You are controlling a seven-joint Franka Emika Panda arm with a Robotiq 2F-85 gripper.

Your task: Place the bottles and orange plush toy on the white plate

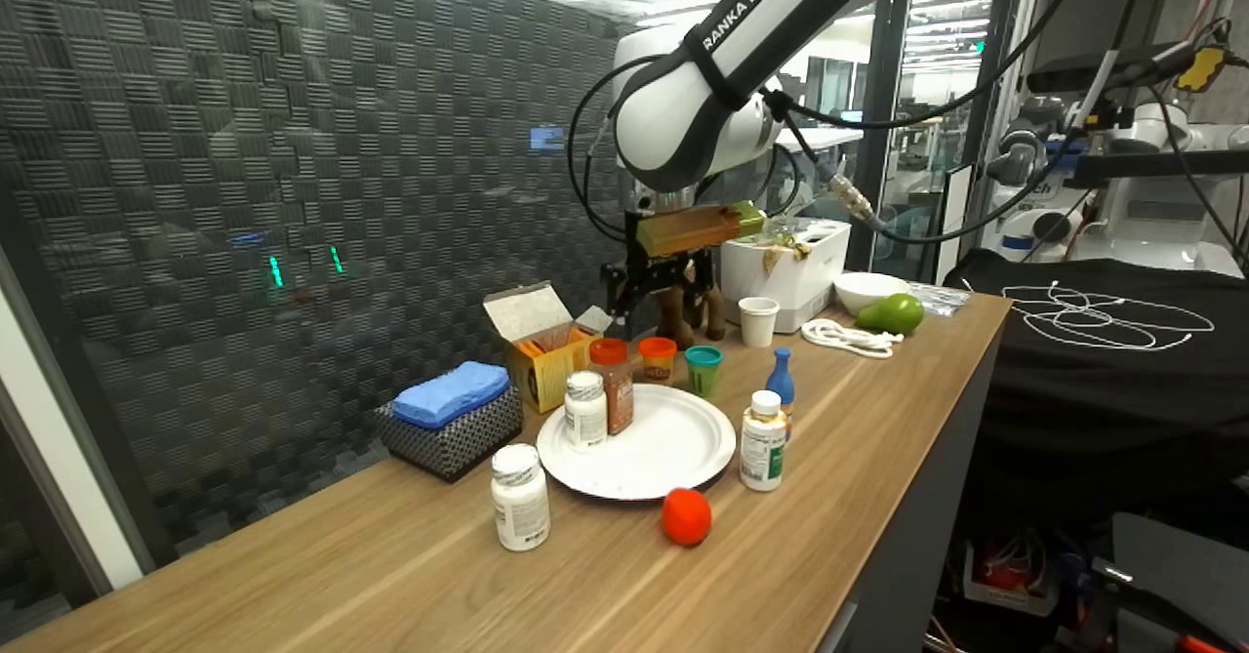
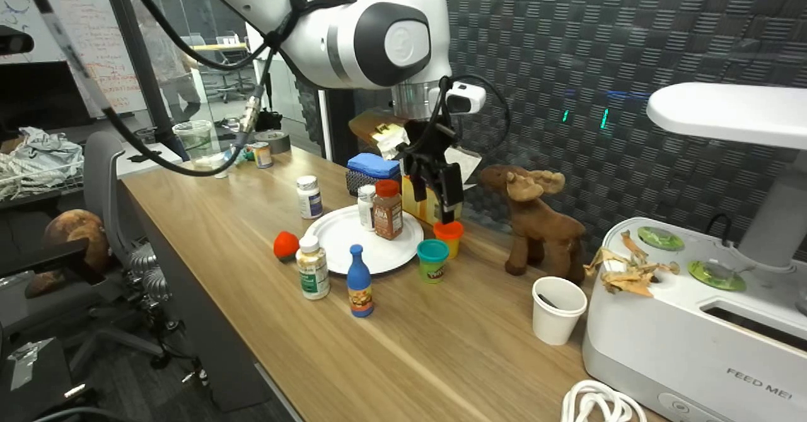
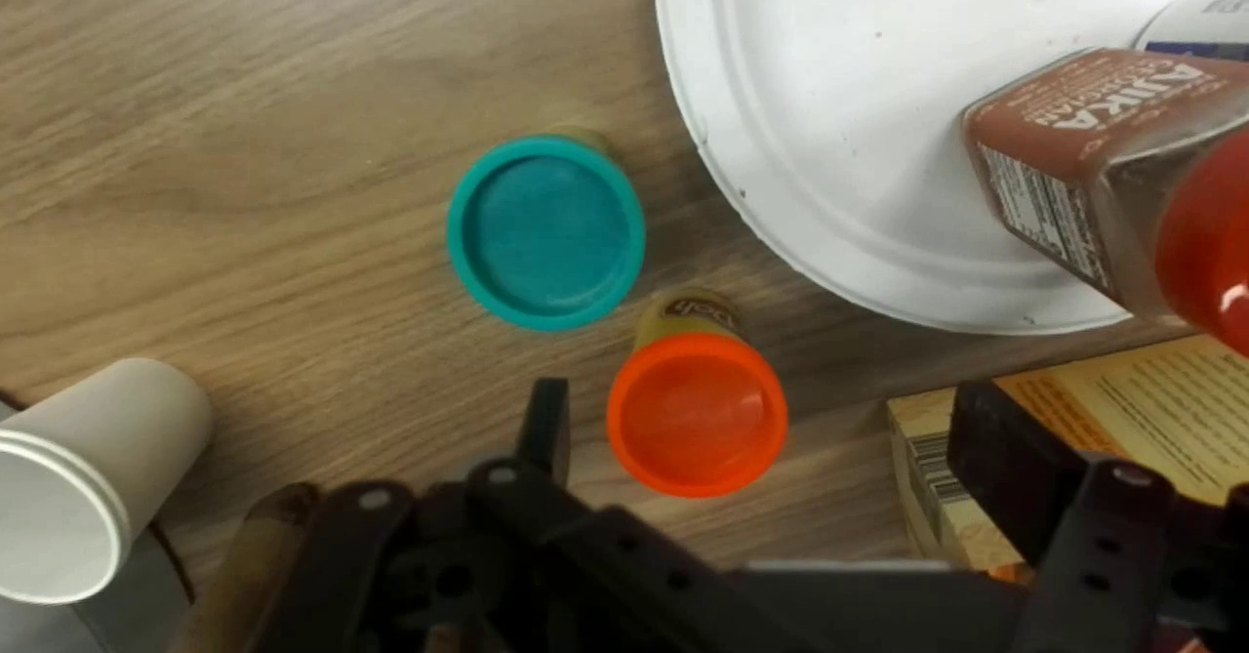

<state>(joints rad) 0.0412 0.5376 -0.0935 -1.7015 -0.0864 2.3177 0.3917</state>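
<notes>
Starting up front in an exterior view with the orange plush toy [image 1: 687,517], on the wooden tabletop [image 1: 390,575] just off the white plate [image 1: 673,453], and a white bottle [image 1: 522,505] standing upright over to the left. Next, spotting a green-labelled bottle [image 1: 762,450], also upright beside the plate, with a blue bottle [image 1: 781,383] close behind. And on to the plate! Carrying a white-capped bottle [image 1: 586,419] and, just beside, a red-capped bottle [image 1: 622,401], both upright. Beyond that, coming to a teal-lidded tub [image 1: 703,370] and an orange-lidded tub [image 1: 658,360]; over the latter, finding the gripper [image 3: 766,428], with fingers spread wide apart in the wrist view. Farther back, making out a white cup [image 1: 758,324] and, deeper, a white bowl [image 1: 868,289].
</notes>
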